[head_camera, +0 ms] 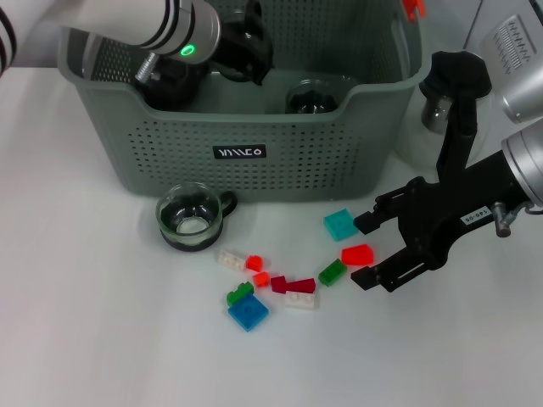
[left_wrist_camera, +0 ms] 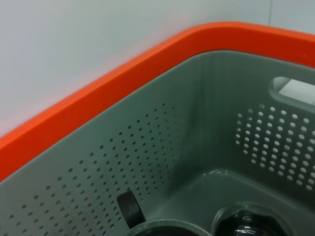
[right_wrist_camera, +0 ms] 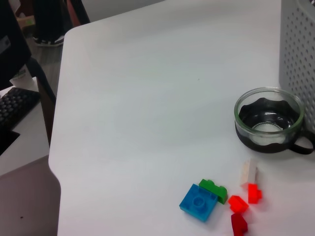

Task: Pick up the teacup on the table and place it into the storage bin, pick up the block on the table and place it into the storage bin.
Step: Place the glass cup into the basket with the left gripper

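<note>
Jaws of the right gripper (head_camera: 363,250) are spread wide, with a glossy red block (head_camera: 357,253) lying below the black angular fingertips on the white table (head_camera: 102,322). Small studded plastic bricks are scattered toward eight o'clock, among them a blue square block (head_camera: 248,313). At ten o'clock a round glass teacup (head_camera: 190,216) with a dark base stands just before the perforated grey-green storage bin (head_camera: 254,144). The left gripper (head_camera: 246,42) is lowered inside the bin at eleven o'clock; its opening cannot be told.

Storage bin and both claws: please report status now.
Left claw inside storage bin. Right claw open, raised above red block. Teacup on table, against bin front.
</note>
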Robot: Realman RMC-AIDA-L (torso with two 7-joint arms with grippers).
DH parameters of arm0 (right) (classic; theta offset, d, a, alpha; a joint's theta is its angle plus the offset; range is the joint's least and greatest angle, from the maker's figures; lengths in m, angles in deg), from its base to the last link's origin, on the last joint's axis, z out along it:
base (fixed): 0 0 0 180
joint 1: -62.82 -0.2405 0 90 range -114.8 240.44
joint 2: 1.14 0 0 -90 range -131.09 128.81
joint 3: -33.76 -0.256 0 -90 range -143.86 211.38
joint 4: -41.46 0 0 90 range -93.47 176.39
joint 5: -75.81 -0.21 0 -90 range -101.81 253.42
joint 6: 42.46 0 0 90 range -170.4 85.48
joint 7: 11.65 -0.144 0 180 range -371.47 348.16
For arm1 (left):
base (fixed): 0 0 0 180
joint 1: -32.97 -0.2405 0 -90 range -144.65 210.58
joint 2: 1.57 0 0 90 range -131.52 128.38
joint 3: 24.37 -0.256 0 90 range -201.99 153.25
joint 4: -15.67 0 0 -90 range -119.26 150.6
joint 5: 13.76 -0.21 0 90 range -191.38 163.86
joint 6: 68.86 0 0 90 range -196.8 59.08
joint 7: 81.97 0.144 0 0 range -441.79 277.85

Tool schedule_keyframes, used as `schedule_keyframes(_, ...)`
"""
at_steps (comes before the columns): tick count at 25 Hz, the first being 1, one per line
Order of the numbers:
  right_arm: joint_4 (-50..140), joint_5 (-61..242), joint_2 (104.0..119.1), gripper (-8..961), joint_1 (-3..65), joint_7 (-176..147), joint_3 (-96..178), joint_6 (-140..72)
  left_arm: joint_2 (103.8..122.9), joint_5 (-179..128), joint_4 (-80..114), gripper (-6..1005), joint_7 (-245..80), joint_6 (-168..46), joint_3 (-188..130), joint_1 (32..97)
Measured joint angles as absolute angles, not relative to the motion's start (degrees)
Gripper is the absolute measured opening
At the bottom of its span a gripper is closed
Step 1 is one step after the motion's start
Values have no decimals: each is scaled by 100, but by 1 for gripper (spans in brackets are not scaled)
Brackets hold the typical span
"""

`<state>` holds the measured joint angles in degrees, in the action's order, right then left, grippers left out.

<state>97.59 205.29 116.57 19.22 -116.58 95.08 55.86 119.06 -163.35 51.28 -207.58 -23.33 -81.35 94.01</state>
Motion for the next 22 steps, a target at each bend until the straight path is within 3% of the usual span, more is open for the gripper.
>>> schedule_keyframes(22, 9727, 20527, 11654, 894, 1920, -11616, 9511, 5516, 12009, -16388, 4983, 48, -20716, -2540, -8296, 9396)
